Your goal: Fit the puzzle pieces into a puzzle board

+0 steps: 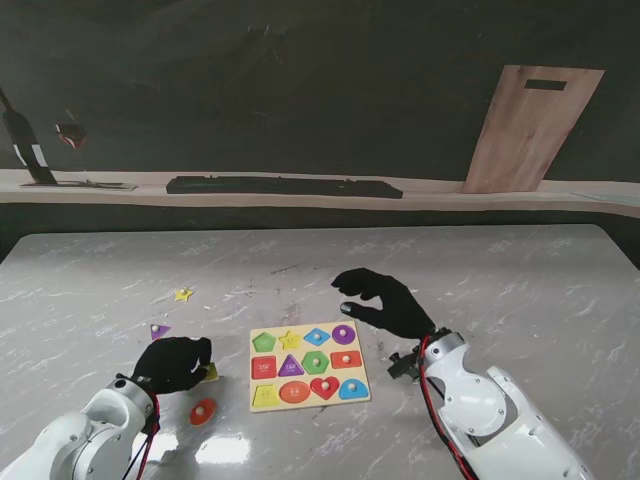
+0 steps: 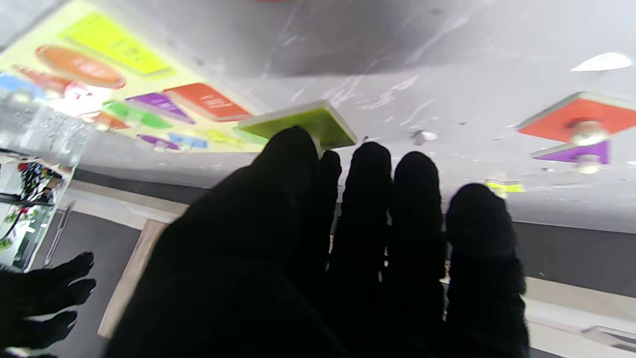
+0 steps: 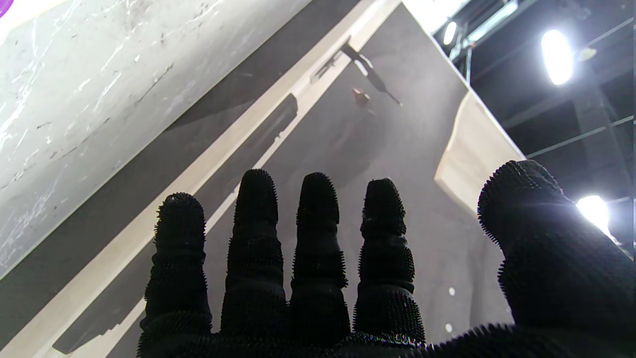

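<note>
So the left hand (image 1: pixel 172 364) is pinching a yellow-green trapezoid piece (image 2: pixel 303 124) at its fingertips, just left of the puzzle board (image 1: pixel 308 366), tilted up off the marble table (image 1: pixel 500 290). An orange piece (image 1: pixel 203 410) sits nearer to me, a purple one (image 1: pixel 159 330) farther off. The right hand (image 1: pixel 385 303) hovers right of the board, fingers spread, holding nothing.
</note>
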Controlling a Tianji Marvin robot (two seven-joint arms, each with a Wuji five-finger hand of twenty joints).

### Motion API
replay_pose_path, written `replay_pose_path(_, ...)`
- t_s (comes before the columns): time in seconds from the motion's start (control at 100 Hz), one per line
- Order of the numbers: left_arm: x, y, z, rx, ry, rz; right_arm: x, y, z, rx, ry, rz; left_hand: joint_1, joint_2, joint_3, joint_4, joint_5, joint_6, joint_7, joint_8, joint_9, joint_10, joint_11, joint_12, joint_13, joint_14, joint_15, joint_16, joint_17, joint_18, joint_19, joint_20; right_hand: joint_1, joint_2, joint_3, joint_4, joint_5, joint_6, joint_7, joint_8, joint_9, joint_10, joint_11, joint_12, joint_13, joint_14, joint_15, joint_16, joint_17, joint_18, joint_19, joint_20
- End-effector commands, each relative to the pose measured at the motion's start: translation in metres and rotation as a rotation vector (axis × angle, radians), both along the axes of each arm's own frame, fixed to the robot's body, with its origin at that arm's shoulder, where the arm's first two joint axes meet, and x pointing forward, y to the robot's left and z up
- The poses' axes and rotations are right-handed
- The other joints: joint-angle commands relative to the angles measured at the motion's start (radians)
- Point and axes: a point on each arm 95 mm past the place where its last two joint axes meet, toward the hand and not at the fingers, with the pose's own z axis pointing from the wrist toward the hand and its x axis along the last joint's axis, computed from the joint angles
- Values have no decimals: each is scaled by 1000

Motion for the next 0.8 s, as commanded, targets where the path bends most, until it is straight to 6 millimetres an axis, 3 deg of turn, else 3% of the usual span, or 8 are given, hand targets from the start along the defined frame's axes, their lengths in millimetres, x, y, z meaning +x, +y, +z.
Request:
replay_pose_path(0.0,8,-13,12,-16,-19,-32,-1,1,-2,10,2,1,-2,-7,39,-24,0,-16,50,13,-3,22,25,20,-8,11,33,-7,-5,9,35,-17,-9,17,-18,43,10,-30,-17,18,20,4,-16,7,18,-2,7,5,-7,1,9,16)
replay_pose_path(0.27,21,-41,10,-55,90,-75,2,-2,1,35,-30,-10,1,0,34,-24,-8,-12,49,24,-12,26,27,31,-18,14,35,-4,-16,5,30,-14,-8,18,-21,43,15,-32,-17,19,24,3,-18,7,20,-1,6,5,-8,4,7,16)
replay_pose_path(0.79,14,-83,-2,-63,200,-143,2,-9,4,60,-50,-26,-6,1,42,-23,-12,-13,56,32,-13,26,36,39,-17,14,44,0,-13,7,31,-5,-5,24,-34,44,21,-35,-20,19,29,4,-24,8,23,-1,2,5,-8,5,5,16)
